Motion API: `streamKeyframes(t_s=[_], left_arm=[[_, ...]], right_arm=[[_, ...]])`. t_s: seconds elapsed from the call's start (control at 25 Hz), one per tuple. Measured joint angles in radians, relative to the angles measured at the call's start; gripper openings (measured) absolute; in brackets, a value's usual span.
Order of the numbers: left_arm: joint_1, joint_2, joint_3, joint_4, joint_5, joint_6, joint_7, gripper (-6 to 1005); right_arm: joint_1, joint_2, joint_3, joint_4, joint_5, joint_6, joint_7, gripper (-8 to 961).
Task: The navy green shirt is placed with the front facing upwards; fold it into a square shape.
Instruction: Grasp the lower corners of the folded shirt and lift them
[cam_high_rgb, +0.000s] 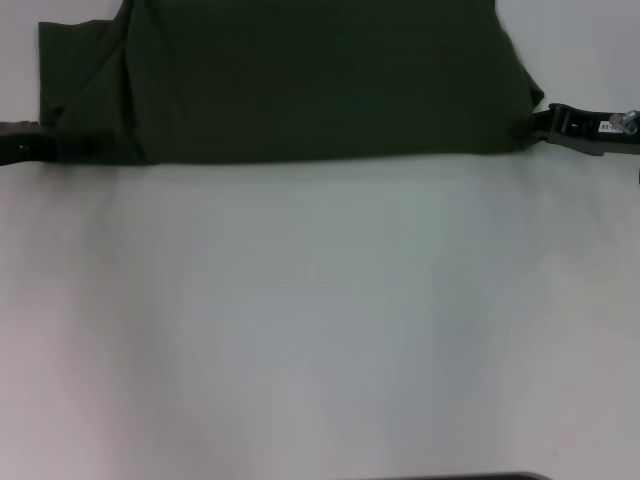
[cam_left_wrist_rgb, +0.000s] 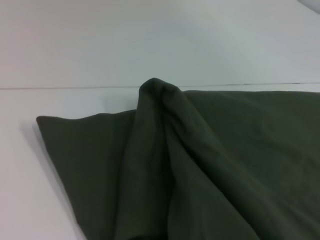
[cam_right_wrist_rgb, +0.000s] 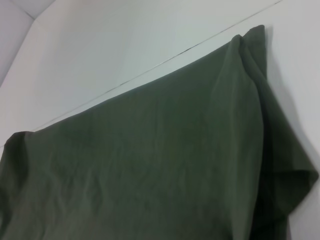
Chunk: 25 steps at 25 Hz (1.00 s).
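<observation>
The head view looks forward and down from well above the white table (cam_high_rgb: 320, 320), the navy green shirt (cam_high_rgb: 300, 80) filling only the frame's top. Both wrist views sit close and low over that same cloth — left (cam_left_wrist_rgb: 225, 165), right (cam_right_wrist_rgb: 150, 165) — each at one side.

We note the navy green shirt (cam_high_rgb: 320, 80) as matt, softly creased woven-looking cloth; the tabletop (cam_high_rgb: 320, 320) looks smooth, faintly sheened.

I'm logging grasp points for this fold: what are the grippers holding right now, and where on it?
Only the right gripper appears to grip the navy green shirt at its near edge, at the right corner; the left gripper is at the left corner, not yet gripping. Finger closure isn't visible.
</observation>
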Motion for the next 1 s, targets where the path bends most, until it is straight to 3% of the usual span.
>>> streamKeyframes(t_s=[0.68, 0.8, 1.0], left_arm=[[-0.011, 0.001, 0.015, -0.004, 0.019, -0.008, 0.000, 744], [-0.012, 0.000, 0.015, -0.004, 0.024, -0.010, -0.005, 531], [-0.012, 0.001, 0.004, -0.005, 0.024, -0.015, -0.007, 329]], right_arm=[[-0.001, 0.000, 0.000, 0.001, 0.000, 0.001, 0.000, 27], [0.000, 0.000, 0.000, 0.001, 0.000, 0.000, 0.001, 28], [-0.001, 0.000, 0.000, 0.000, 0.000, 0.000, 0.001, 29]])
